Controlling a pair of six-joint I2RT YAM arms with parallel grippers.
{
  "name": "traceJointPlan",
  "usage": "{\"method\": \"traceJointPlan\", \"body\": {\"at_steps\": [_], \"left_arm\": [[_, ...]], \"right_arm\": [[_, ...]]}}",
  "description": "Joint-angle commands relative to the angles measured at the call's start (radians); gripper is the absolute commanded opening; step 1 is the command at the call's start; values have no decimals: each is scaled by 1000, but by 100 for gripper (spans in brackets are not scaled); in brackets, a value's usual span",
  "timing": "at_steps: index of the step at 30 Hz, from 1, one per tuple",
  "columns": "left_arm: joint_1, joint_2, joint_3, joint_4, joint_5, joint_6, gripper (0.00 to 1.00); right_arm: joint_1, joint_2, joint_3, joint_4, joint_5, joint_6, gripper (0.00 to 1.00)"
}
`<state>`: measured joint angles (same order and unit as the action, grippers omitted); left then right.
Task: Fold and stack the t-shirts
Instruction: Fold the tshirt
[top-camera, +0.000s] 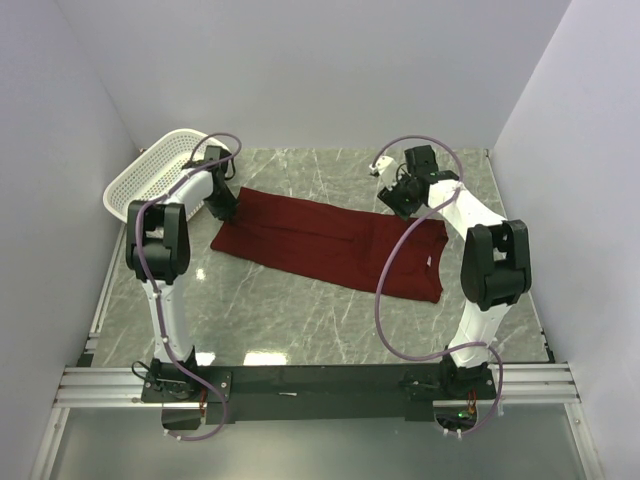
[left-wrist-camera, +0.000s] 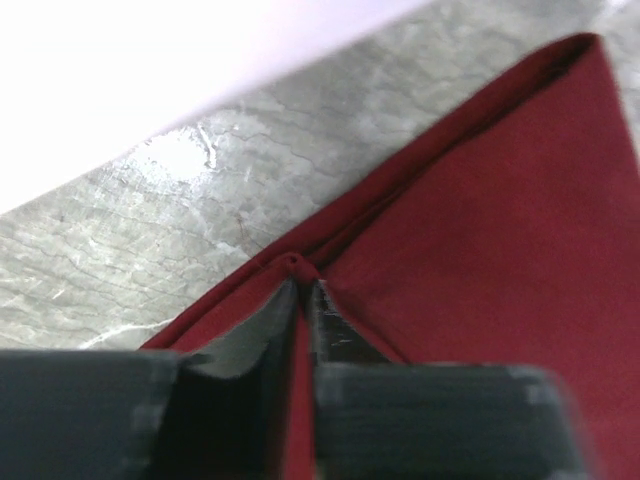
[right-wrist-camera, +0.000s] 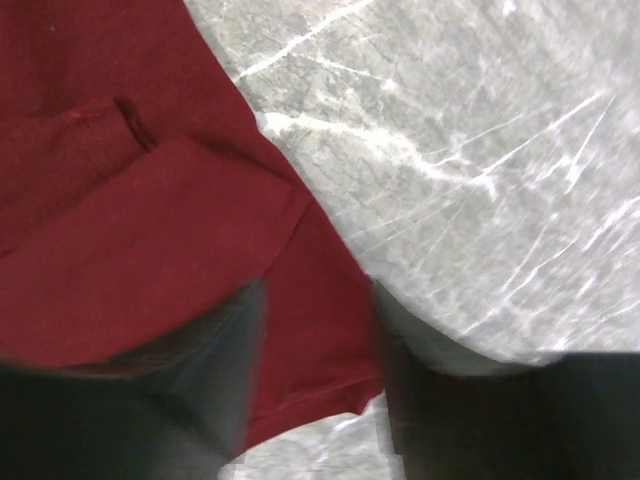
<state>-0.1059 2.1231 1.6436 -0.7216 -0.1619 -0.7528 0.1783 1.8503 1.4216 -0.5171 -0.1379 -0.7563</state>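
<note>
1. T-shirt (top-camera: 330, 245): maroon, folded lengthwise into a long band and lying flat on the surface (top-camera: 300, 330). One end lies just beside the white basket (top-camera: 150, 175), the other well apart from it. You may judge that it is laid out this way so the next fold can run across its length.
2. Left jaws: at the band's end nearest the basket, almost closed, with a thin ridge of the folded edge pinched between them. This grip probably keeps the layers aligned at that end.
3. Right jaws: at the end farthest from the basket, standing well apart and holding nothing. One finger (right-wrist-camera: 180, 390) is over the cloth, the other over bare surface. You cannot tell whether this straddle means releasing or reaching.
</note>
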Motion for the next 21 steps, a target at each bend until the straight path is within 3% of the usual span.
{"method": "traceJointPlan", "body": {"at_steps": [1, 2, 6, 14, 21], "left_arm": [[5, -94, 2, 39, 19, 38, 20], [5, -104, 2, 54, 30, 44, 33], [5, -187, -24, 105, 79, 72, 51], [-63, -344, -136, 266, 310, 184, 64], [-215, -385, -246, 439, 470, 208, 63]], "right_arm": [[-17, -31, 20, 15, 12, 47, 61], [-19, -40, 23, 17, 11, 57, 65], [-31, -88, 36, -12, -34, 103, 67], [-40, -281, -100, -149, -425, 138, 67], [-118, -466, -266, -172, -655, 206, 65]]}}
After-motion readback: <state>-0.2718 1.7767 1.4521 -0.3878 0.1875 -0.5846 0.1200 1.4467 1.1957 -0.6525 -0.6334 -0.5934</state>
